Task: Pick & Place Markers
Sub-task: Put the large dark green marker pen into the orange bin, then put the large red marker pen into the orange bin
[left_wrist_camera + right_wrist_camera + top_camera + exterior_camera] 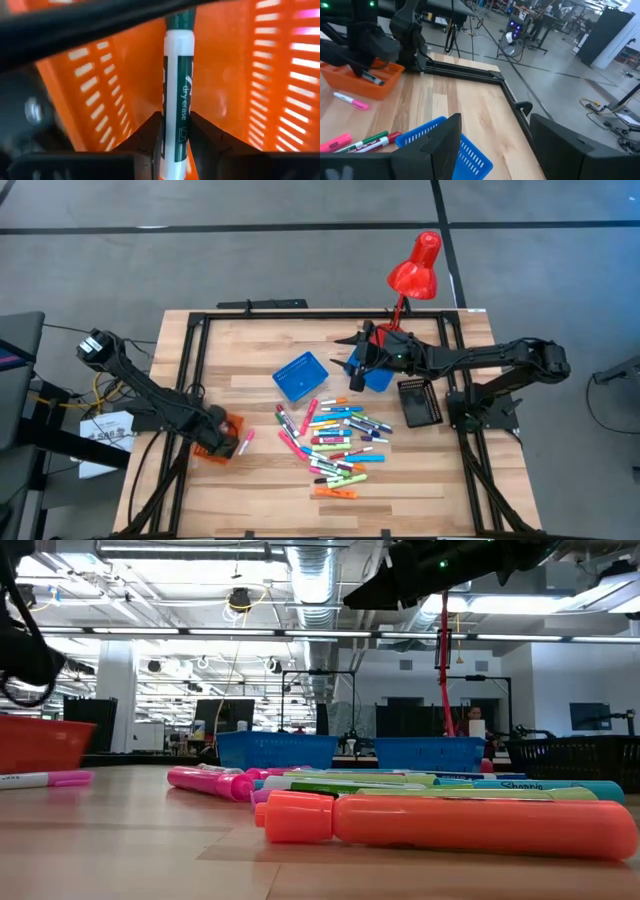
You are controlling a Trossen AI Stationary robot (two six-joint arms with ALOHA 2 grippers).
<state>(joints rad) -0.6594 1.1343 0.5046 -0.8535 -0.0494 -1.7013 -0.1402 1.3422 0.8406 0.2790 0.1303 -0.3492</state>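
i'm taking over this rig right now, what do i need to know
Left gripper: jaws shut on a green-capped white dry-erase marker, held inside the orange slotted plastic tray at the table's left.
Right gripper: jaws open, empty, above a blue plastic tray at the far side.
Done: a marker brought to the orange tray, not yet released.
Left: the mixed-colour marker pile mid-table, plus a stray pink marker beside the orange tray. Another blue slotted tray and a black tray wait nearby.

Two blue slotted plastic trays [300, 374], one orange slotted tray [215, 442], one black tray [420, 402], roughly two dozen mixed-colour markers [335, 442], one red desk lamp [415, 268].
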